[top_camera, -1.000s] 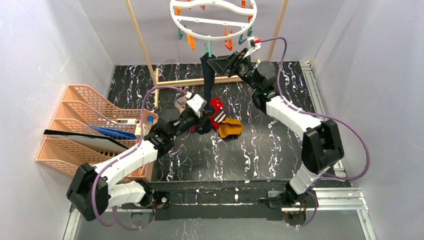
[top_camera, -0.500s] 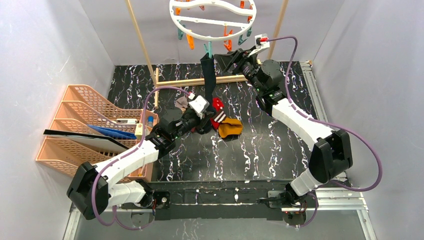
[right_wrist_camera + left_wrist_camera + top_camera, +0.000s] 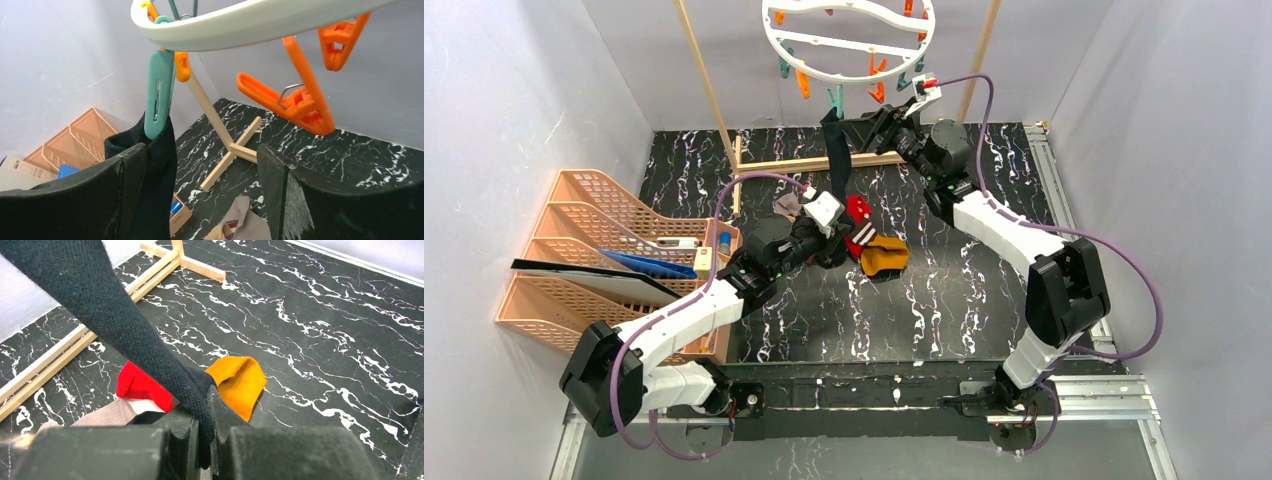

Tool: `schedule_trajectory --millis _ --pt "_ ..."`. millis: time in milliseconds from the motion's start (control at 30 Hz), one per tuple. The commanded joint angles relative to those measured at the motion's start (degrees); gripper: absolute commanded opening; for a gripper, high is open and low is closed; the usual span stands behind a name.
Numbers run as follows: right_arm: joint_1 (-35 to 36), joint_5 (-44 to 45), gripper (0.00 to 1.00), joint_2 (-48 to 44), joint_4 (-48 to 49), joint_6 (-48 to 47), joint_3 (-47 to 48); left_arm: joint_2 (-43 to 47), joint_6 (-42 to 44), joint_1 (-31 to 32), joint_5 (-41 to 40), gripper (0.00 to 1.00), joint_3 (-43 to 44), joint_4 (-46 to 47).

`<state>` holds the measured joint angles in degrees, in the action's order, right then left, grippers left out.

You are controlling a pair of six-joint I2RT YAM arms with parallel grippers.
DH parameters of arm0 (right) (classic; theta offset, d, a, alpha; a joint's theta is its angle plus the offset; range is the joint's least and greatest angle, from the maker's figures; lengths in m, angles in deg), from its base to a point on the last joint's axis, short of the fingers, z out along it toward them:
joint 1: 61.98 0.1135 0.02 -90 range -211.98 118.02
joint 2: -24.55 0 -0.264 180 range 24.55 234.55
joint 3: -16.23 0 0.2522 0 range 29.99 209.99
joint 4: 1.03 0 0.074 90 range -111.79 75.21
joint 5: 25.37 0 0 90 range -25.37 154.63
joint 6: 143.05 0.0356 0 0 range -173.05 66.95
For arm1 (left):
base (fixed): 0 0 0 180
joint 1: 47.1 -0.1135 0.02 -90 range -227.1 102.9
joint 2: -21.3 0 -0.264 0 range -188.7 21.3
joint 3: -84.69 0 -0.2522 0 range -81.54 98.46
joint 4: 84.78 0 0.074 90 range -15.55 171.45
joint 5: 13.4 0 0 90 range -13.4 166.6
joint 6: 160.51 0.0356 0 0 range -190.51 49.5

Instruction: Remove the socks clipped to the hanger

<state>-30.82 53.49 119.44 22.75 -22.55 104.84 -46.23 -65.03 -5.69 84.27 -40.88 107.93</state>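
- My left gripper [image 3: 206, 412] is clenched on the lower end of the black sock [image 3: 125, 325], which runs taut from the jaws, up and away.
- Just beyond that gripper, loose on the marbled table [image 3: 325, 340]: a red sock [image 3: 140, 385], a mustard sock [image 3: 237, 382] and a grey-beige sock [image 3: 107, 415], bunched together.
- My right gripper [image 3: 210, 165] is raised under the hanger [image 3: 240, 22], jaws spread wide and holding nothing.
- A teal clothespin [image 3: 159, 95] hangs from the ring and pins the black sock's top edge, just inside the left finger [image 3: 115, 185]. That finger seems to press the fabric, but I can't confirm contact.
- An orange clothespin [image 3: 295, 100] dangles bare between the fingers, further back.
- The wooden frame [image 3: 227, 150] stands behind.
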Motion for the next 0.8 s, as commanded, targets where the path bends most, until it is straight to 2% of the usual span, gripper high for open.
schedule_trajectory --millis 0,467,533,767 --pt "0.12 -3.90 0.87 1.37 5.50 1.30 5.25 1.78 0.99 0.68 -0.47 0.00 0.76 -1.34" --pt "0.15 -5.52 0.85 5.30 4.89 1.03 13.01 1.00 1.47 0.99 -0.85 0.00 1.08 -1.82" --pt "0.11 -5.64 0.82 5.70 4.83 1.14 13.48 0.99 1.55 1.03 -0.89 0.00 1.17 -1.96" --pt "0.13 -5.63 0.63 6.15 3.90 0.83 14.27 0.29 1.64 1.10 -0.85 0.00 1.54 -2.24"
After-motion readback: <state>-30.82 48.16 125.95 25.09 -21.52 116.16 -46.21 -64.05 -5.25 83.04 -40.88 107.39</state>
